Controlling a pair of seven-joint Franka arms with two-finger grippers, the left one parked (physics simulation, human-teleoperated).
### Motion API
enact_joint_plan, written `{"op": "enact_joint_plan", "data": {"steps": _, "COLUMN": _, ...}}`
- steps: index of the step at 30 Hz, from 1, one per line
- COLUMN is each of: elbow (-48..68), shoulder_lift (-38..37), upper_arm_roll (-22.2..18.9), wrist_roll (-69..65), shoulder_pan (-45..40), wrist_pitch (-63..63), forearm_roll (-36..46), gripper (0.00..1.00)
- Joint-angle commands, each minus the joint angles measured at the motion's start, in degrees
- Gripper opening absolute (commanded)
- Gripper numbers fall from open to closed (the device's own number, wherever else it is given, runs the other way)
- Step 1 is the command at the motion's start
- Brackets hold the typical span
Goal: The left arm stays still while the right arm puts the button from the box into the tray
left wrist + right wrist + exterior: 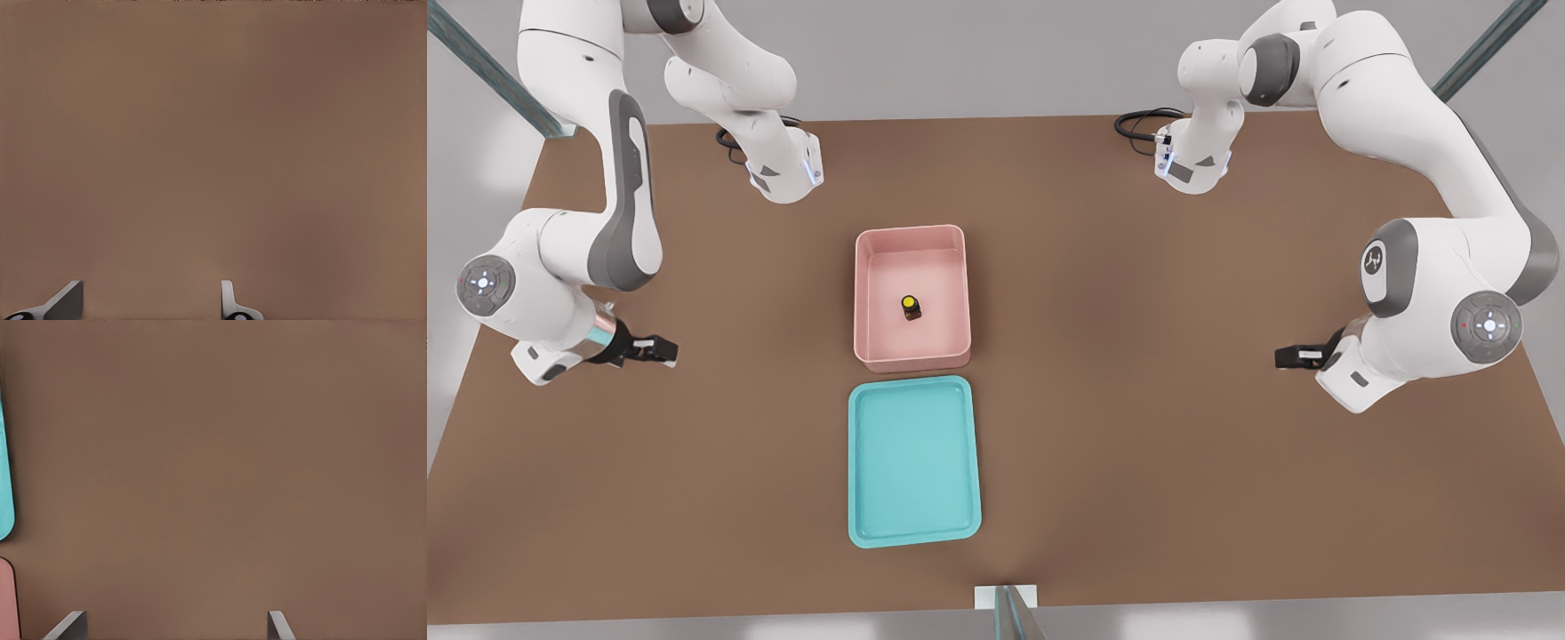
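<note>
Yellow-topped button (910,307) in box (912,238); gripper (660,350) (open) well apart | tray (912,533) bare

- The gripper (665,352), black and matt like hard plastic, hangs over bare table at the front view's left, fingers (72,625) spread apart; their tips look smooth, dull grey.
- The table (1138,400) under the fingers is flat brown, matt and even, with no grain showing.
- The box (911,242), well ahead of the fingertips, looks like smooth pale pink plastic with a soft sheen.
- The tray (914,533), just beside the box, is smooth teal plastic with a faint shine along its rim.
- The button (910,307) has a dull dark brown body and a brighter yellow top.
- The wrist band (598,338) behind the fingers looks like shiny teal-silver metal.
</note>
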Motion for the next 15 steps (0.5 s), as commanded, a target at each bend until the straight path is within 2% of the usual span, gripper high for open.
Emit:
{"op": "enact_joint_plan", "data": {"steps": 1, "elbow": 0.03, "shoulder_lift": -0.02, "upper_arm_roll": -0.01, "wrist_roll": -2.68, "shoulder_pan": 0.04, "wrist_pitch": 2.53, "forearm_roll": -0.01, "gripper": 1.00}}
{"op": "enact_joint_plan", "data": {"steps": 3, "elbow": 0.03, "shoulder_lift": 0.07, "upper_arm_roll": 0.16, "wrist_roll": -1.10, "shoulder_pan": 0.65, "wrist_pitch": 2.27, "forearm_roll": 0.69, "gripper": 1.00}}
{"op": "enact_joint_plan", "data": {"steps": 5, "elbow": 4.69, "shoulder_lift": -0.02, "upper_arm_roll": 2.97, "wrist_roll": 19.46, "shoulder_pan": 11.45, "wrist_pitch": -7.74, "forearm_roll": 3.24, "gripper": 1.00}}
{"op": "enact_joint_plan", "data": {"steps": 6, "elbow": 4.87, "shoulder_lift": 0.07, "upper_arm_roll": 3.06, "wrist_roll": 26.67, "shoulder_pan": 17.34, "wrist_pitch": -8.01, "forearm_roll": 5.61, "gripper": 1.00}}
{"op": "enact_joint_plan", "data": {"steps": 9, "elbow": 4.69, "shoulder_lift": 1.92, "upper_arm_roll": 3.06, "wrist_roll": 36.34, "shoulder_pan": 24.38, "wrist_pitch": -7.40, "forearm_roll": 5.79, "gripper": 1.00}}
{"op": "enact_joint_plan", "data": {"steps": 15, "elbow": -12.97, "shoulder_lift": 0.95, "upper_arm_roll": 3.68, "wrist_roll": 50.32, "shoulder_pan": 33.08, "wrist_pitch": 11.32, "forearm_roll": 8.34, "gripper": 1.00}}
